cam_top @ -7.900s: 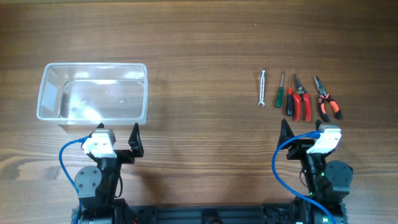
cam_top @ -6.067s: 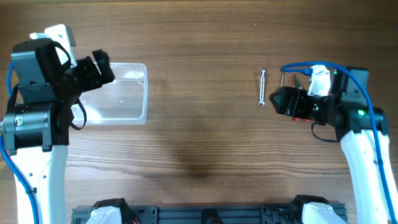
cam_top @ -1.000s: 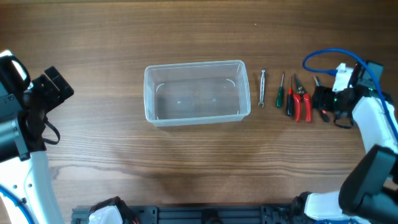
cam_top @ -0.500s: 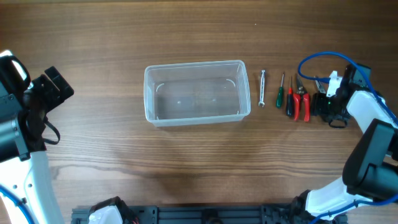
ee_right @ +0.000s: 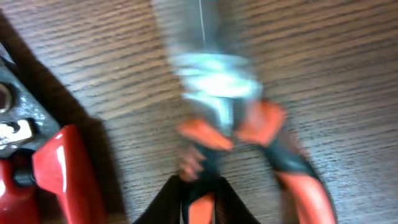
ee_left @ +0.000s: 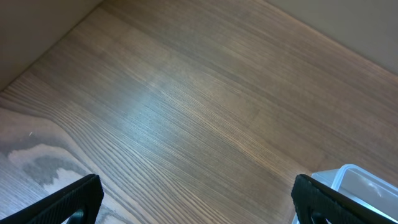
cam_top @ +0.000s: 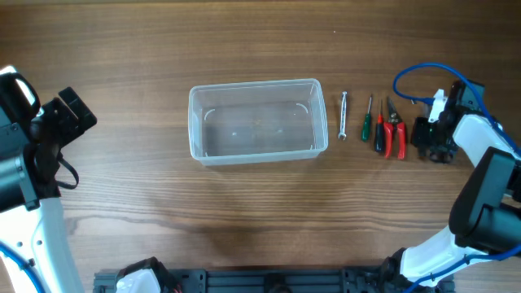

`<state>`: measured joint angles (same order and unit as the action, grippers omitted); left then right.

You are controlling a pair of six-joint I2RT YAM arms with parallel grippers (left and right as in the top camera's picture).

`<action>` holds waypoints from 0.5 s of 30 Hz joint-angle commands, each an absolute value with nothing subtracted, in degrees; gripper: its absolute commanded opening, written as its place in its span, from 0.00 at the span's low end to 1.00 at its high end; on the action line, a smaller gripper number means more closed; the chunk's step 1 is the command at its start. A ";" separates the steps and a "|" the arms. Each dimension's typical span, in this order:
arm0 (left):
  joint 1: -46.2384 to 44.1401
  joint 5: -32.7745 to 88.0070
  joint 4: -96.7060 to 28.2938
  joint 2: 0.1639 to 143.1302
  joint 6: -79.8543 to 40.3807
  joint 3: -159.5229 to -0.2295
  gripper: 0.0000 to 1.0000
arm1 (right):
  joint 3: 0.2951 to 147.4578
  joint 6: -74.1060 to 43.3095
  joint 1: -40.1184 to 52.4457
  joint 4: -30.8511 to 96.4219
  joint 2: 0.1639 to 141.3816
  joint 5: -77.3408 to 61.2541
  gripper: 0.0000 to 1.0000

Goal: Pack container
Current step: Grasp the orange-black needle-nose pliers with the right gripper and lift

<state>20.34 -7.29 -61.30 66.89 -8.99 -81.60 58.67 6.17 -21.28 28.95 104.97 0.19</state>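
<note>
From above, the container (cam_top: 257,82) sits near the middle of the wooden desk (cam_top: 260,212), its long sides running left to right and its open top facing up. Just beside its right end lies a row of hand tools, each lying roughly top to bottom in the frame. First comes a small silver wrench (cam_top: 343,115), then a green-handled screwdriver (cam_top: 367,120), then red-handled cutters (cam_top: 391,132). The tools are close together and apart from the container. The right pincer (cam_top: 429,140) is low over the desk at the right end of this row, just beside the cutters, with a blue cable (cam_top: 415,77) looping above it. From this height I cannot tell how its fingers stand. The left pincer (cam_top: 73,120) is at the far left edge of the frame, well apart from the container. In the left wrist view, the two dark fingertips (ee_left: 74,198) show at the lower left and lower right corners. They are spread wide with bare wood grain between them, and one rounded corner of the container peeks in at the lower right. The right wrist view is badly blurred. Orange-handled pliers (ee_right: 264,121) fill the centre over the wood, and a red handle of the cutters lies at the lower left. A dark wedge at the bottom middle is the fingers, and this pincer is pinching the pliers.
</note>
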 commanded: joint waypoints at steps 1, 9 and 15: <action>20.64 -7.60 -61.14 66.52 -9.67 -81.73 1.00 | 57.89 4.14 -21.39 30.06 108.53 0.45 0.04; 20.64 -7.60 -61.14 66.52 -9.67 -81.73 1.00 | 76.64 -0.38 -20.51 45.30 98.54 -8.27 0.04; 20.64 -7.60 -61.14 66.52 -9.67 -81.73 1.00 | 91.31 0.05 -6.98 53.45 84.58 -19.05 0.04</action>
